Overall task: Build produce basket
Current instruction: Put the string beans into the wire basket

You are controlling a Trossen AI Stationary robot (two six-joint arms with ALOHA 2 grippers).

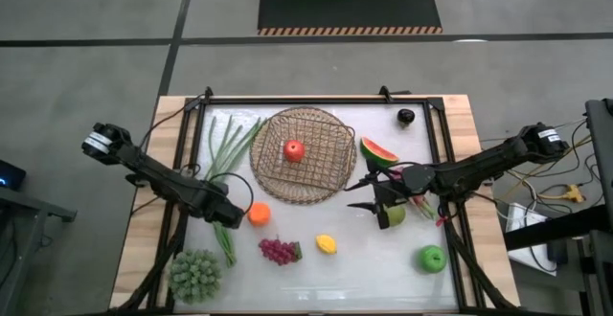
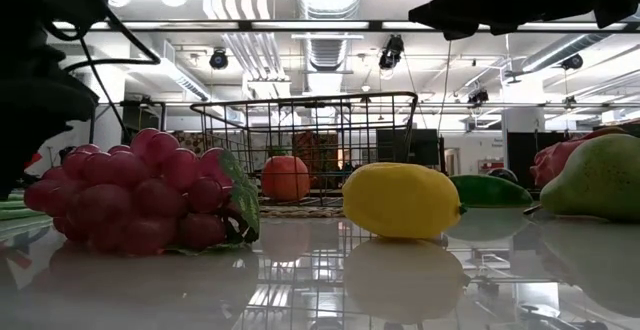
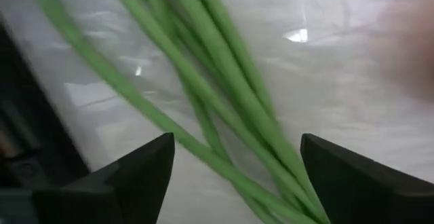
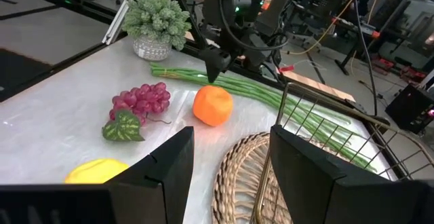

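The wire basket on a tan woven mat sits at the table's middle with a red apple inside. Long green stalks lie left of it. My left gripper points down over their near end, open; in its wrist view the fingers stand on either side of the stalks. My right gripper hovers partly open, off the table, beside the basket's right rim. A pear and pink dragon fruit lie under the right arm. An orange, grapes, lemon, green apple and watermelon slice rest on the table.
A bushy green potted plant stands at the near left corner. A small dark object lies at the far right. A black frame runs round the white tabletop. Bare table shows between lemon and green apple.
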